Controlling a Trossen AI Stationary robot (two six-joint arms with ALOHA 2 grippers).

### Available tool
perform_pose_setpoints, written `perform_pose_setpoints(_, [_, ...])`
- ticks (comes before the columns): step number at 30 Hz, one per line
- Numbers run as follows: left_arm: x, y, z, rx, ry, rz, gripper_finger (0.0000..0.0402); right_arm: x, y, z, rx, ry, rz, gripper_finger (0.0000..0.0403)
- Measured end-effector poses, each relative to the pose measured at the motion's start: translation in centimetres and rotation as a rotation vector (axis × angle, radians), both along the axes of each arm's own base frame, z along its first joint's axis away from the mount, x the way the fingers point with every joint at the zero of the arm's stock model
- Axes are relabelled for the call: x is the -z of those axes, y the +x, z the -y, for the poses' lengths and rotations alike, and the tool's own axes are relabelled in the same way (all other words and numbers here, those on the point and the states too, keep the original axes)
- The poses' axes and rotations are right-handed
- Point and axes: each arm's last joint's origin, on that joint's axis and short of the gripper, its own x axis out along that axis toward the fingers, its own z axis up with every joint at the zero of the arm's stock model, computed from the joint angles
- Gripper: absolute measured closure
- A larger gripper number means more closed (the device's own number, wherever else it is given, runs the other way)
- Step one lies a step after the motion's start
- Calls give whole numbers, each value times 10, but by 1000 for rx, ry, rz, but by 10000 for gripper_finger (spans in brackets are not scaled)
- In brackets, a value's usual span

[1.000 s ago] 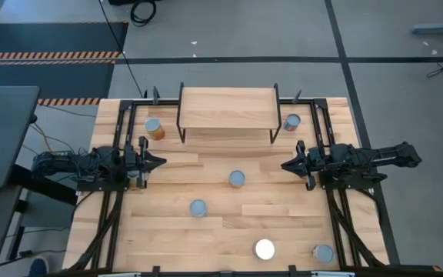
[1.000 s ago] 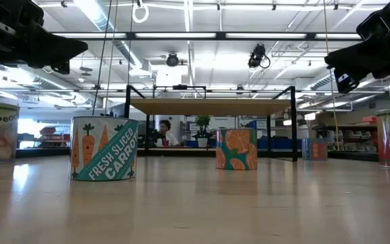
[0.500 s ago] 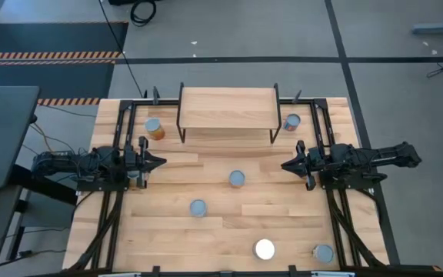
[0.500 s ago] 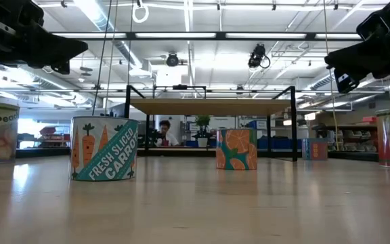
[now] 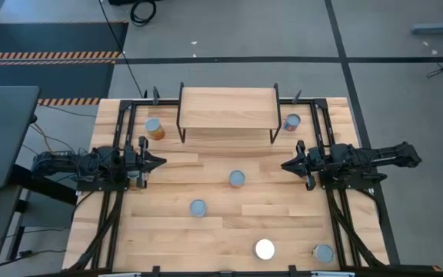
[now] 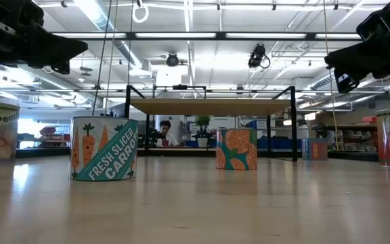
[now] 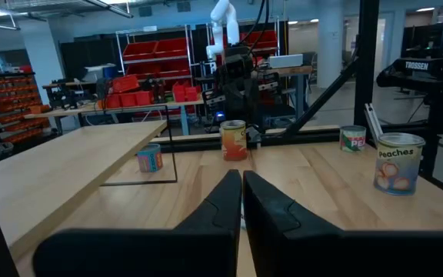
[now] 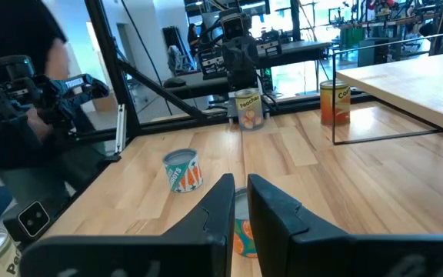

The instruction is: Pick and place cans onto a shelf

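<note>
The shelf (image 5: 228, 108) stands on thin black legs at the table's far middle, and its board carries nothing. On the tabletop stand an orange-labelled can (image 5: 154, 128) left of the shelf and a bluish can (image 5: 291, 121) right of it. An orange-print can (image 5: 237, 178) stands at the centre, a carrot can (image 5: 198, 208) nearer, and two cans (image 5: 264, 248) (image 5: 323, 252) at the near edge. A peaches can (image 8: 248, 108) stands under my left arm. My left gripper (image 5: 160, 161), shut, and right gripper (image 5: 285, 165), slightly open, hover empty, facing each other across the table.
Black frame rails (image 5: 114, 208) run along both sides of the table under the arms. The shelf's black legs (image 5: 180, 127) stand on the table's far part. A person (image 6: 162, 129) shows in the room beyond the table, and another at the edge of the right wrist view (image 8: 21, 92).
</note>
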Motion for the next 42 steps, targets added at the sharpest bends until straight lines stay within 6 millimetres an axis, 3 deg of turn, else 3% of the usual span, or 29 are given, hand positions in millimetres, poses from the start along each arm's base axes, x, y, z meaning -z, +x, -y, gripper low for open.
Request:
perform_pose_setpoints(6, [0, 0, 0, 0, 0, 0, 379, 0, 0, 0, 0, 0, 0, 358])
perform_pose_setpoints(10, [-1, 0, -1, -71, 297, -19, 379, 0, 0, 0, 0, 0, 0, 358])
perform_pose_setpoints(12, [-1, 0, -1, -62, 317, -21, 379, 0, 0, 0, 0, 0, 0, 358])
perform_pose_setpoints(15, [-1, 0, 0, -35, 197, -5, 379, 0, 0, 0, 0, 0, 0, 358])
perform_pose_setpoints(22, [-6, -1, -2, -23, -490, 72, 379, 0, 0, 0, 0, 0, 0, 358])
perform_pose_setpoints(25, [-12, 0, -2, 11, -458, 108, 379, 0, 0, 0, 0, 0, 0, 358])
perform_pose_setpoints(29, [-22, 5, 2, 160, -444, -19, 379, -1, 0, 0, 0, 1, 6, 358])
perform_pose_setpoints(32, [-33, 15, 3, 158, -481, -99, 379, -1, 0, 0, 0, 1, 8, 358])
perform_pose_setpoints(38, [-72, 45, 2, 72, -550, -173, 379, -1, 0, 0, 0, 1, 9, 358])
perform_pose_setpoints(42, [-103, 63, 6, 123, -529, -175, 379, -1, 0, 0, 0, 1, 14, 358])
